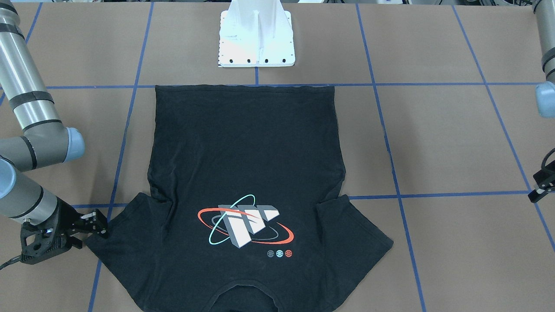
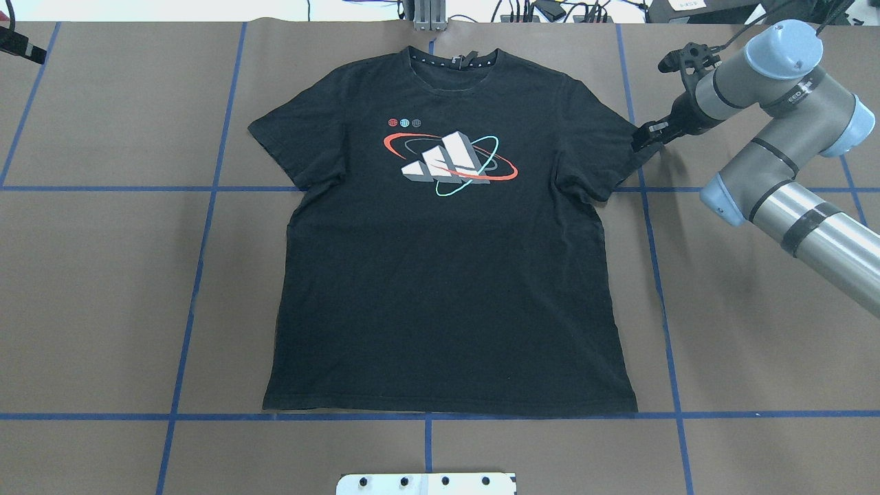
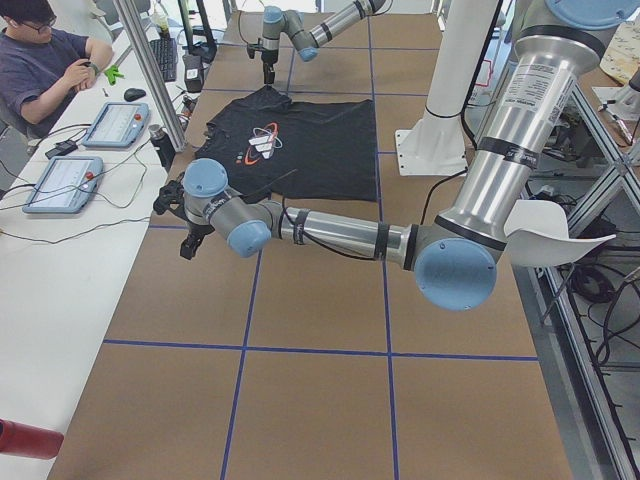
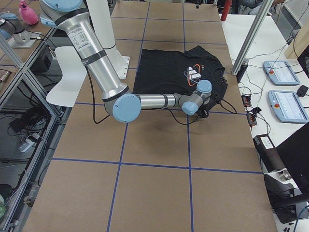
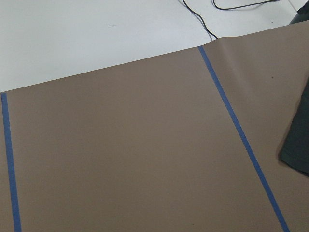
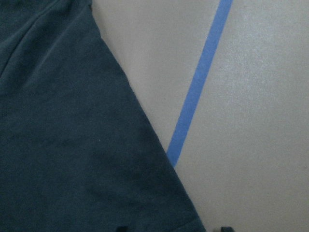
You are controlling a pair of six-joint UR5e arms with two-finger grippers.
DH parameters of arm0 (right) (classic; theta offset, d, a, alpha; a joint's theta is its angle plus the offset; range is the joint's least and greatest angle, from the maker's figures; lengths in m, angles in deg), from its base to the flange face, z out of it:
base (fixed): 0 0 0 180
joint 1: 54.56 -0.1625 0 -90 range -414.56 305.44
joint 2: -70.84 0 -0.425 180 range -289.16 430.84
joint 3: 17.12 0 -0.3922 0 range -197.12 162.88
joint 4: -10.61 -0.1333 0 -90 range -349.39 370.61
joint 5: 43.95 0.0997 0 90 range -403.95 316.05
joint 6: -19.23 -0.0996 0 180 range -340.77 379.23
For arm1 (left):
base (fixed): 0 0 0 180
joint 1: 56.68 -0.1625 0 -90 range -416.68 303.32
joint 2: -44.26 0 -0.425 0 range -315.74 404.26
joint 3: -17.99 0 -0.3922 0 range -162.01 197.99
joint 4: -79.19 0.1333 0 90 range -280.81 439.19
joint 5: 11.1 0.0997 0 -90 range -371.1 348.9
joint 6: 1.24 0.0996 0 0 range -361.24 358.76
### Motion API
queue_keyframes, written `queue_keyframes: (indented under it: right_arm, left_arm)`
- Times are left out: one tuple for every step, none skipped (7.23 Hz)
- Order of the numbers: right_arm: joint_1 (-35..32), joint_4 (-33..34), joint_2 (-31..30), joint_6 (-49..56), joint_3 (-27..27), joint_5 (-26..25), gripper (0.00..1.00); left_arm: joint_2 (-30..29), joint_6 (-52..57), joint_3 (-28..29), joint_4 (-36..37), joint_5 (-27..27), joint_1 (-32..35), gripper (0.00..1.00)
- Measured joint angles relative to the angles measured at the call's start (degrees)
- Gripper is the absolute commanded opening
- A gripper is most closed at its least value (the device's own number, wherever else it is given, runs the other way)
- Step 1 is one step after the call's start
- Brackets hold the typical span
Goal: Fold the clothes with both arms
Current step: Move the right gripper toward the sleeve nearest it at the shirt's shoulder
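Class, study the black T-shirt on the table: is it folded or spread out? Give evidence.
Spread out: the T-shirt lies flat, both sleeves, hem and chest graphic uncovered.

You get the left pincer (image 1: 540, 188) as a sliver at the front-facing view's edge and in the overhead corner, but the left view shows its jaws wide open. The T-shirt (image 1: 247, 164) loses its collar to the front-facing view's bottom edge. The right pincer (image 2: 644, 135) shows in its wrist view as two dark tips.

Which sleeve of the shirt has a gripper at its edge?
The sleeve on the robot's right: the right gripper sits at its hem. The other sleeve has none near; the left gripper is far off.
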Motion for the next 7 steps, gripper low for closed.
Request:
queue_keyframes:
  right_arm:
    - [0.0, 0.0, -0.2, 0.0, 0.0, 0.3, 0.71]
    - [-0.1, 0.0, -0.5, 0.1, 0.0, 0.4, 0.71]
    - [-0.1, 0.0, -0.7, 0.1, -0.1, 0.4, 0.63]
    - [-0.1, 0.0, -0.8, 0.0, -0.1, 0.4, 0.51]
    - [-0.1, 0.0, -0.8, -0.3, -0.1, 0.4, 0.41]
    - [-0.1, 0.0, -0.7, -0.9, -0.1, 0.4, 0.18]
    - [-0.1, 0.0, -0.7, -1.3, -0.2, 0.4, 0.0]
  left_arm:
    - [0.0, 0.0, 0.0, 0.0, 0.0, 0.0, 1.0]
    - [0.0, -0.1, -0.1, 0.0, 0.0, 0.0, 1.0]
    - [0.0, -0.1, -0.2, 0.0, 0.0, 0.0, 1.0]
    - [0.0, -0.1, -0.2, 0.0, 0.0, 0.0, 1.0]
    - [0.0, -0.2, -0.3, 0.0, 0.0, 0.0, 1.0]
    - [0.0, -0.2, -0.3, 0.0, 0.0, 0.0, 1.0]
    - [0.0, -0.2, -0.3, 0.0, 0.0, 0.0, 1.0]
